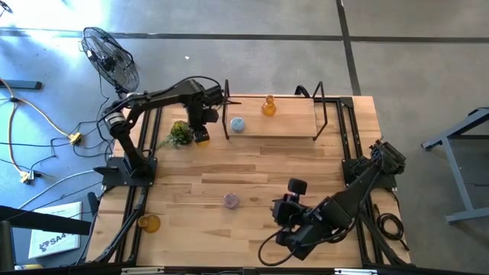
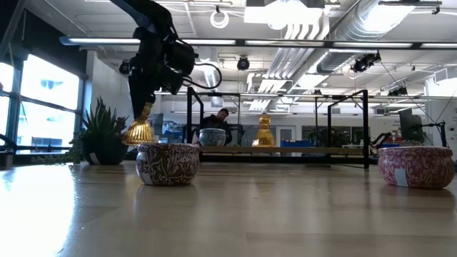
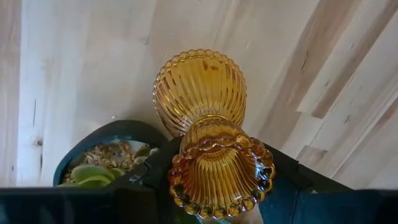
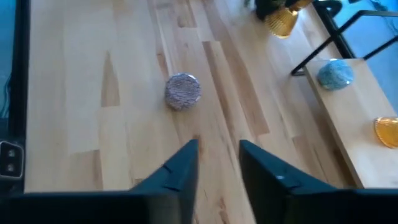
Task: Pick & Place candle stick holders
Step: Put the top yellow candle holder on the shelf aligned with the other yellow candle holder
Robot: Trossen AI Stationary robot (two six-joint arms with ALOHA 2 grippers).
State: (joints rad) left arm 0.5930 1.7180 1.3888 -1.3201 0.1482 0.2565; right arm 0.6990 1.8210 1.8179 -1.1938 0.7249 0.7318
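Observation:
My left gripper (image 1: 201, 128) is shut on an amber bottle-shaped holder (image 3: 200, 93), held beside the small green plant (image 1: 180, 134), left of the raised shelf (image 1: 290, 126). A second amber holder (image 1: 268, 105) and a pale blue round one (image 1: 238, 124) stand on the shelf. A lilac round holder (image 1: 231, 200) stands on its base mid-table, and a third amber one (image 1: 149, 223) stands at the near left. A pink round holder (image 2: 416, 165) shows only in the low view. My right gripper (image 4: 217, 162) is open and empty, right of the lilac holder. My left gripper pinches the amber holder just under its beaded top rim (image 3: 217, 180), one finger (image 3: 152, 171) on each side. The fingers come from above, pointing down. The holder hangs upright below them, its wide ribbed base (image 2: 139, 133) down, lifted clear of the table.
The shelf's black metal legs (image 1: 226, 122) stand close to my left gripper. The plant pot (image 3: 99, 155) lies right below the held holder's side. A fan (image 1: 111, 57) stands off the table's far left corner. Bare wood lies between the lilac holder and the shelf.

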